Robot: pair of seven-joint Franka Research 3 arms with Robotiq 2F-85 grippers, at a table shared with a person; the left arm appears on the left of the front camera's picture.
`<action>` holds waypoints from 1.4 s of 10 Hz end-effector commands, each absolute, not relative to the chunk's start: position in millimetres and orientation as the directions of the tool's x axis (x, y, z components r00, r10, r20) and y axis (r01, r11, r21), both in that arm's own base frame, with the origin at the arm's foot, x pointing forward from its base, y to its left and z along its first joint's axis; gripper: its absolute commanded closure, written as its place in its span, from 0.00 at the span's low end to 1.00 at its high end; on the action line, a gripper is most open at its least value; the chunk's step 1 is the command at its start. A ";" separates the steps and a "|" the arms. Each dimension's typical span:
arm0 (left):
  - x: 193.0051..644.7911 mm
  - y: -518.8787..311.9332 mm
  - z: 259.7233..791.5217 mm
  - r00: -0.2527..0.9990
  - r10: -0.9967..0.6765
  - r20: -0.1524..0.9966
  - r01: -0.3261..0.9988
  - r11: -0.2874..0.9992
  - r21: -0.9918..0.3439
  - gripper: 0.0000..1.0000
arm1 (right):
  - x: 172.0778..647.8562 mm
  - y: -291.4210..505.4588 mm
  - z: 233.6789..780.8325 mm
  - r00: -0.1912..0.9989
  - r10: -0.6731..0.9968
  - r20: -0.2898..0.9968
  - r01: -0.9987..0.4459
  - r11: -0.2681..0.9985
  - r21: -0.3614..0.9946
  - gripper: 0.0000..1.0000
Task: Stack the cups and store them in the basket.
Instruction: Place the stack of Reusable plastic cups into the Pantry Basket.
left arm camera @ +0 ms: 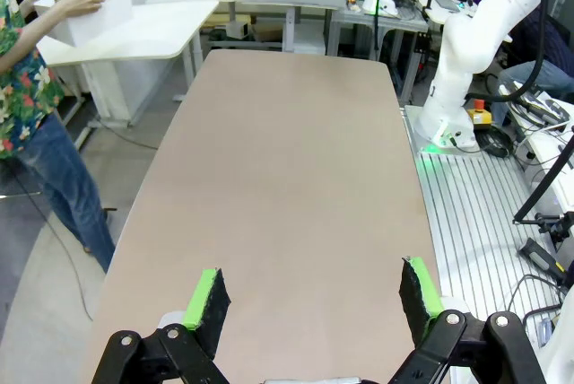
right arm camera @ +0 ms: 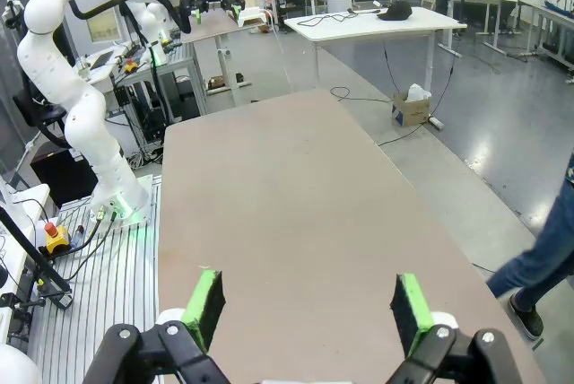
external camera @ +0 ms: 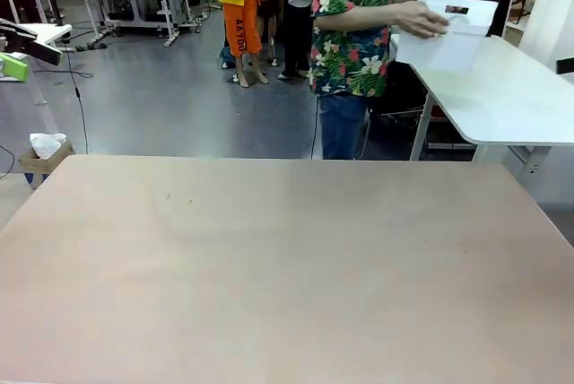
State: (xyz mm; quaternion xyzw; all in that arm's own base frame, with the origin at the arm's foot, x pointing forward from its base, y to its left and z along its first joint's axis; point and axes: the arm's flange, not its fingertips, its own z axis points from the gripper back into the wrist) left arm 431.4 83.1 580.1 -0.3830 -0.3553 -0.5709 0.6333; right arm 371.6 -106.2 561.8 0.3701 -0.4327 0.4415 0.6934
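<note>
A person in a flowered shirt (external camera: 352,25) stands at the far side and holds the white basket (external camera: 453,39) with both hands (external camera: 421,18) over a white side table. The basket (left arm camera: 90,21) also appears at the top left of the left wrist view, tipped in the person's hands. The cups are out of view. My left gripper (left arm camera: 311,281) hangs open above the near end of the brown table (left arm camera: 287,160), nothing between its green pads. My right gripper (right arm camera: 307,285) is open too, over the bare table (right arm camera: 296,205).
The white side table (external camera: 502,97) stands beyond the brown table's far right corner. A small cardboard box (external camera: 43,155) sits on the floor at the far left. The other arm's white base (right arm camera: 108,178) and its ribbed metal mount flank the table.
</note>
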 end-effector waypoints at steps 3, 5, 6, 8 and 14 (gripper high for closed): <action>430.3 81.7 584.0 0.106 -0.447 0.888 0.994 0.056 -0.091 0.00 | 372.1 -105.4 566.2 0.237 0.269 0.933 -0.931 0.339 0.139 0.00; 430.3 81.7 584.0 0.106 -0.447 0.888 0.994 0.056 -0.091 0.00 | 372.1 -105.4 566.2 0.237 0.269 0.933 -0.931 0.339 0.139 0.00; 430.3 81.7 584.0 0.106 -0.447 0.888 0.994 0.056 -0.091 0.00 | 372.1 -105.4 566.2 0.237 0.269 0.933 -0.931 0.339 0.139 0.00; 430.3 81.7 584.0 0.106 -0.447 0.888 0.994 0.056 -0.091 0.00 | 372.1 -105.4 566.2 0.237 0.269 0.933 -0.931 0.339 0.139 0.00; 430.3 81.7 584.0 0.106 -0.447 0.888 0.994 0.056 -0.091 0.00 | 372.1 -105.4 566.2 0.237 0.269 0.933 -0.931 0.339 0.139 0.00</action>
